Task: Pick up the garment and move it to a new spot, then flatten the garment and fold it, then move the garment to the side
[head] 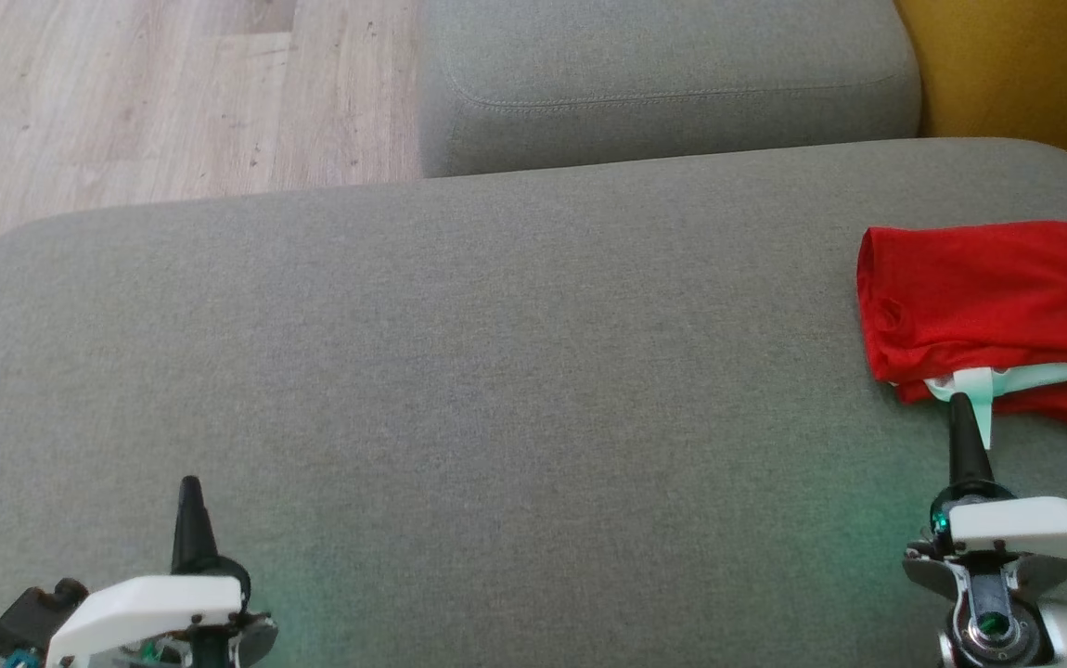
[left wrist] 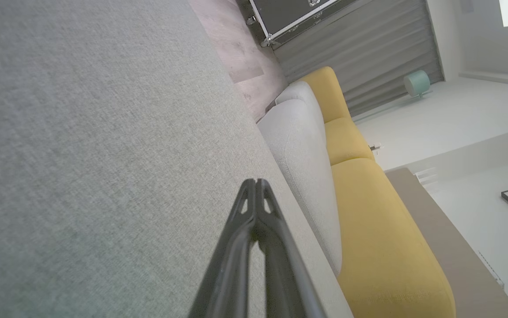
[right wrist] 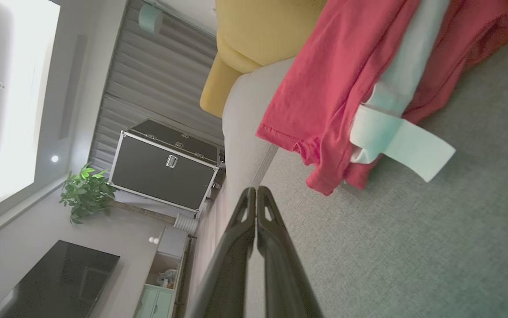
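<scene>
The garment (head: 988, 292) is red with a pale mint collar strip. It lies folded at the right edge of the grey sofa seat (head: 496, 371) and runs past the head view's right border. The right wrist view shows the garment (right wrist: 338, 88) with its mint strip sticking out toward the lower right. My right gripper (head: 958, 401) is shut and empty, its tip just short of the garment's near edge, beside the mint strip. My left gripper (head: 190, 484) is shut and empty at the lower left, far from the garment. Both pairs of fingers meet at the tip, the left gripper (left wrist: 256, 181) and the right gripper (right wrist: 256, 189).
A second grey cushion (head: 663, 83) lies beyond the seat. Yellow upholstery (head: 1016, 65) stands at the back right. Wooden floor (head: 153, 102) shows at the upper left, past the seat's rounded far-left corner. A black flight case (right wrist: 165, 165) stands across the room.
</scene>
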Available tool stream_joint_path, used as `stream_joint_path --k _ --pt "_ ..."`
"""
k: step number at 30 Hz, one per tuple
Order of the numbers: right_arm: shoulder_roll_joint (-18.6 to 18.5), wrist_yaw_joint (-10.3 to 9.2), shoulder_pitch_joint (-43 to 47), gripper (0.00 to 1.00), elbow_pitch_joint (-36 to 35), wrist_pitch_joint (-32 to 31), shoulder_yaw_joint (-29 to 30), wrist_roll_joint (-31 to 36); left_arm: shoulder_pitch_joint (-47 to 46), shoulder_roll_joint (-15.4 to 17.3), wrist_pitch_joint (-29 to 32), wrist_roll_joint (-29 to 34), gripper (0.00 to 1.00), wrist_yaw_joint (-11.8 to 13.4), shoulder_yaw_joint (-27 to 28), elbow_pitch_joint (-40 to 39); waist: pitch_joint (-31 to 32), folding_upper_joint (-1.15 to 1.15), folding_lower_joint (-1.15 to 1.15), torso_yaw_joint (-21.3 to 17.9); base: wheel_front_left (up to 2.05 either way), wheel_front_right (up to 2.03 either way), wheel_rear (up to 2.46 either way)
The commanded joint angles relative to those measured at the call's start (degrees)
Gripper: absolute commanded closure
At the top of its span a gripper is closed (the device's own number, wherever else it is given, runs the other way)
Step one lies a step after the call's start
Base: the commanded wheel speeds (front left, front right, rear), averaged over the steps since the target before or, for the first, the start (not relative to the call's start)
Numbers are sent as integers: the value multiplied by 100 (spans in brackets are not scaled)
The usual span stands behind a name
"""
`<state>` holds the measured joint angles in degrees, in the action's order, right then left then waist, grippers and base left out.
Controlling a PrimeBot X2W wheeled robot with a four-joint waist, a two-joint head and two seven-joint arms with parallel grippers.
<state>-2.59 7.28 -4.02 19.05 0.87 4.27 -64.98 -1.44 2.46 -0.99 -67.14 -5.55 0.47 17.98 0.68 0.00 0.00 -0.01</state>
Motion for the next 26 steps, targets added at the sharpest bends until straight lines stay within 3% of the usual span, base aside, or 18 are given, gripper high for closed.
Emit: stream_joint_path --k 1,26 --pt "-23 14 -233 100 -241 -47 -49 -151 -315 28 42 -125 100 -41 199 -222 -2 0 0 0 0 0 0" --pt "-26 18 -223 100 -397 -459 115 -1683 -411 37 463 -1544 100 -132 441 -323 -52 0 0 0 0 0 0"
